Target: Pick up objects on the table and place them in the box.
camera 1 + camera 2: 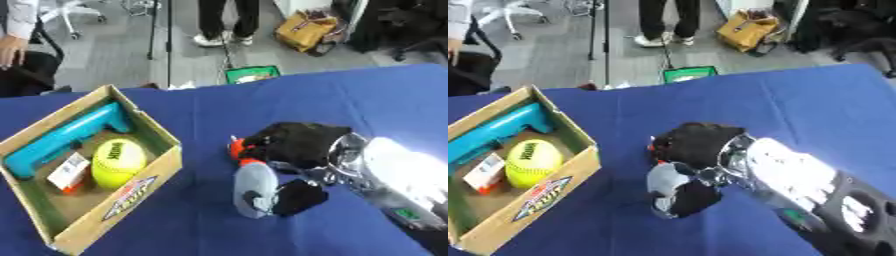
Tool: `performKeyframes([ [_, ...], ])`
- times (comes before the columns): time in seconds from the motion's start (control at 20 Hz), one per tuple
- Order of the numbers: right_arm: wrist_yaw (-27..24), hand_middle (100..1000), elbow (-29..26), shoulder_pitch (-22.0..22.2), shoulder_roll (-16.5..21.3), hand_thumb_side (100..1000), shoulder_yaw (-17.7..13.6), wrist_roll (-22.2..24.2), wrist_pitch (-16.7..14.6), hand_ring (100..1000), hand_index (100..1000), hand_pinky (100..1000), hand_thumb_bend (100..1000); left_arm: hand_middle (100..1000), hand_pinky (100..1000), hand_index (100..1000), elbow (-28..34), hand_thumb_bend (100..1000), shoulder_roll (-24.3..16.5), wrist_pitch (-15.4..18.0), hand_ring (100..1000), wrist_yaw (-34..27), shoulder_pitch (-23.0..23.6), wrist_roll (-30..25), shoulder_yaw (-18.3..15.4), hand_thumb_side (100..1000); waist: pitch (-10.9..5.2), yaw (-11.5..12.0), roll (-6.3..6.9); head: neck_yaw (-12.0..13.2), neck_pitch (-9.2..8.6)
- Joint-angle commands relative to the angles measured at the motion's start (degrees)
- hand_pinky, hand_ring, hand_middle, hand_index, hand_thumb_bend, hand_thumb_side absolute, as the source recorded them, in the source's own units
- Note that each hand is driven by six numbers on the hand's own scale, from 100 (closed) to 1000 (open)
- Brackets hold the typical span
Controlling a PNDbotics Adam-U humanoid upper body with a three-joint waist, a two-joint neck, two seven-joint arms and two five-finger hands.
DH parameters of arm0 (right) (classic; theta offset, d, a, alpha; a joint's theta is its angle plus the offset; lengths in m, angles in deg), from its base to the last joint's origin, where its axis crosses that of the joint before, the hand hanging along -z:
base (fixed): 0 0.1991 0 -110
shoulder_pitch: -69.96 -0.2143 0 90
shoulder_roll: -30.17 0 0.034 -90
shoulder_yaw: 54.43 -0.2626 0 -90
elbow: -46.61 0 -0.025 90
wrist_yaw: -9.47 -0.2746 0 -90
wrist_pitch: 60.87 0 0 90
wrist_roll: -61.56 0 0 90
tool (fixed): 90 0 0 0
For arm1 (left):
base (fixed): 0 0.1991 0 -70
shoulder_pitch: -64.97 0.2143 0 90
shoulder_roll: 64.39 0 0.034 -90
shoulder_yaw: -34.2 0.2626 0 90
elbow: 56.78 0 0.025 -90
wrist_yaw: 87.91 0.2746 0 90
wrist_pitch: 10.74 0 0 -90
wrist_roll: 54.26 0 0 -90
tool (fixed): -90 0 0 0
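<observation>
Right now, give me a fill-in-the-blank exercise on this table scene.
1. The yellow-green ball lies inside the cardboard ____.
2. The long teal tool lies along the box's ____ wall.
3. The robot's right hand is curled on a grey object lying on the ____ tablecloth.
4. The small white and orange carton lies on the ball's ____ side.

Missing words: box; far; blue; left

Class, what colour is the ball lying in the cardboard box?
The ball is yellow with dark lettering, clearest in the left eye view.
</observation>
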Motion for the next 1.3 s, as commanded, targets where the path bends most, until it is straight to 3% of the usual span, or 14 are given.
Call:
performKeyframes([
  [0.05, 1.6, 974, -0.8, -0.8, 1.4, 888, -0.2, -0.1, 0.2, 1000, 1000, 1000, 355, 982, 1000, 856, 0.8, 100, -1.3, 0.1, 915, -0.2, -0.6, -0.2, 0.0, 895, -0.85, 0.2, 0.02, -0.2, -0.35],
  [0.5, 6.2, 965, 2.0, -1.3, 2.0, 959, 1.6, -0.1, -2.5, 1000, 1000, 1000, 352, 981, 1000, 856, 0.8, 100, -1.2, 0.3, 915, -0.4, -0.7, -0.5, 0.1, 895, -0.50, 0.4, 0.17, -0.6, -0.48],
  [1.3, 4.6, 970, 3.7, -1.7, 1.9, 985, 2.4, -0.1, -2.2, 1000, 1000, 1000, 339, 981, 1000, 856, 0.8, 100, -1.2, 0.5, 915, -0.5, -0.9, -0.5, 0.2, 893, 0.11, 0.6, 0.22, -0.7, -0.80],
])
